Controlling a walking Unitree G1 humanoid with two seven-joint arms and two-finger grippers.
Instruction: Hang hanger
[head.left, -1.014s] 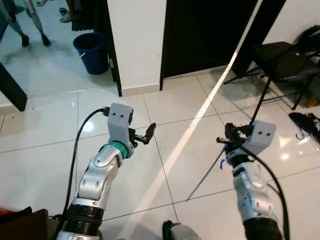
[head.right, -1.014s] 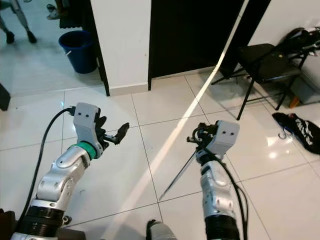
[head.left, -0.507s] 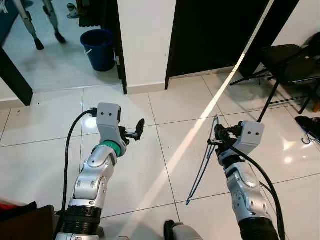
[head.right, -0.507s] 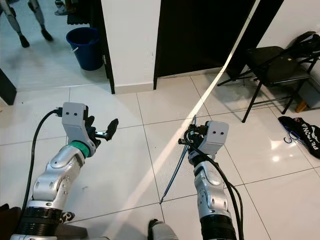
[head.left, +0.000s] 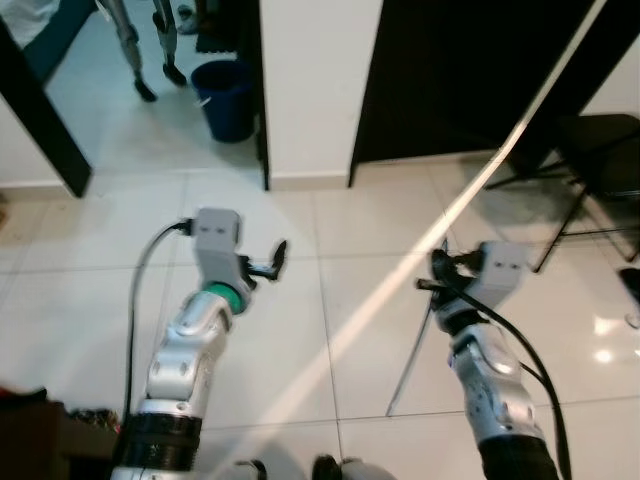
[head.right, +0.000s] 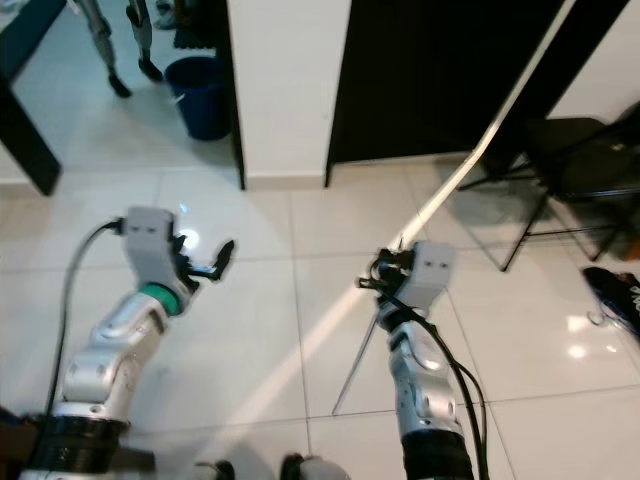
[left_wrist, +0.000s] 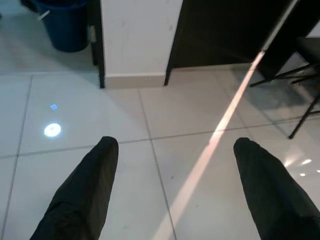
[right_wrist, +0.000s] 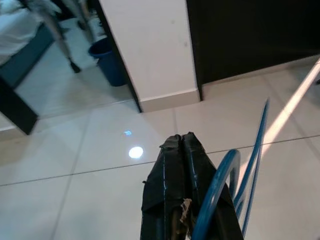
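Observation:
My right gripper (head.left: 436, 274) is held out over the tiled floor, shut on the hook end of a thin blue hanger (right_wrist: 221, 183). The hanger (head.left: 410, 355) hangs down from it toward the floor, and its blue wire curves beside the closed black fingers (right_wrist: 175, 190) in the right wrist view. My left gripper (head.left: 274, 258) is raised at about the same height on the left. It is open with nothing between its two black fingers (left_wrist: 90, 190); tile shows through the gap (left_wrist: 175, 144).
A white wall pillar (head.left: 310, 90) stands ahead beside a dark doorway (head.left: 450, 70). A blue bucket (head.left: 228, 95) sits at the back left near a dark post (head.left: 45, 120). A black folding chair (head.left: 600, 170) and a dark bag (head.right: 620, 300) are on the right.
The camera has shifted, so the pillar, bucket and chair sit further right in the picture. The hanger now hangs straighter below my right gripper. Both arms have shifted and turned a little.

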